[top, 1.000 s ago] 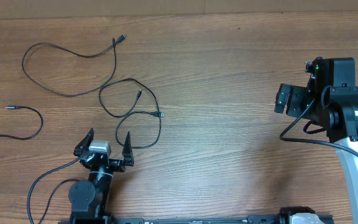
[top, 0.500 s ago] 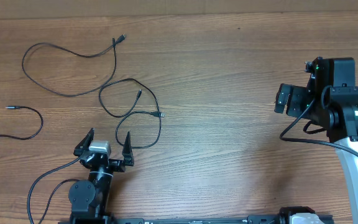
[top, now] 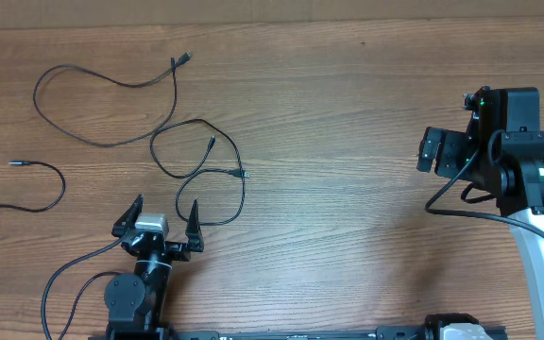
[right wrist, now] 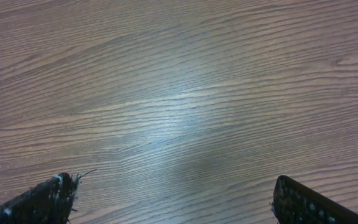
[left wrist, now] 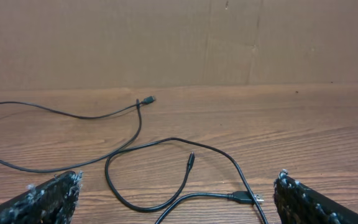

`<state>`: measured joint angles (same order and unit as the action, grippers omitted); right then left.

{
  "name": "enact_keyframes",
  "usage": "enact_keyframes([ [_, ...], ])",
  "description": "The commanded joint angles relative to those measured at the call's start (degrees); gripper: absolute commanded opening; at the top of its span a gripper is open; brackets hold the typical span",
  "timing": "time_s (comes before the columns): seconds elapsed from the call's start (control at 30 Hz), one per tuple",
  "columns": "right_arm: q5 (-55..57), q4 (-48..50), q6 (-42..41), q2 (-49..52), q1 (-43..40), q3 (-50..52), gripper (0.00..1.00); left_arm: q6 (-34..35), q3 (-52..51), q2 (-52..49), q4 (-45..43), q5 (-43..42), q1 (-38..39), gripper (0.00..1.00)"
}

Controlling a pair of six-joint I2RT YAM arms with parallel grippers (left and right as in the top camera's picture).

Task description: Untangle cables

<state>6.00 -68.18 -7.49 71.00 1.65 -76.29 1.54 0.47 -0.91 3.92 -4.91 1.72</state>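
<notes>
**Three limp cords, both claws empty**

All three cables lie on the left half of the table point(top: 348, 94), well away from my right gripper point(top: 424, 151). That claw hangs spread wide over bare wood, and the left gripper point(top: 166, 200) is just as wide, holding nothing.

The middle cable point(top: 242, 176) sits right ahead of the left claw, looped and crossing itself. The loop's long axis runs away from the arm. One plug point(left wrist: 191, 158) points away from me and the other point(left wrist: 244, 198) points right.

The top cable point(top: 176, 90) stretches left to right, with both ends at its right, aimed at the far edge. Its lower run passes close to the middle loop, and I can't tell whether they touch.

The left cable point(top: 63, 189) lies apart, tip pointing left, tail running off frame.

I judge these cords light, soft and thin, so they will flop and drag rather than lift whole. I'd pinch just behind a plug, where the hard body stops the cord slipping through.
</notes>
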Motion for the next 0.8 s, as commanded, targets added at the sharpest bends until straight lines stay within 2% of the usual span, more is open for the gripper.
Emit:
enact_keyframes([
  [0.0,0.4,0.3,-0.4,0.1,0.3,-1.3,1.00,0.2,-0.2,0.7,0.3,0.4,-0.6,1.00],
  [0.77,0.4,0.4,-0.4,-1.4,0.3,-1.3,1.00,0.2,-0.2,0.7,0.3,0.4,-0.6,1.00],
])
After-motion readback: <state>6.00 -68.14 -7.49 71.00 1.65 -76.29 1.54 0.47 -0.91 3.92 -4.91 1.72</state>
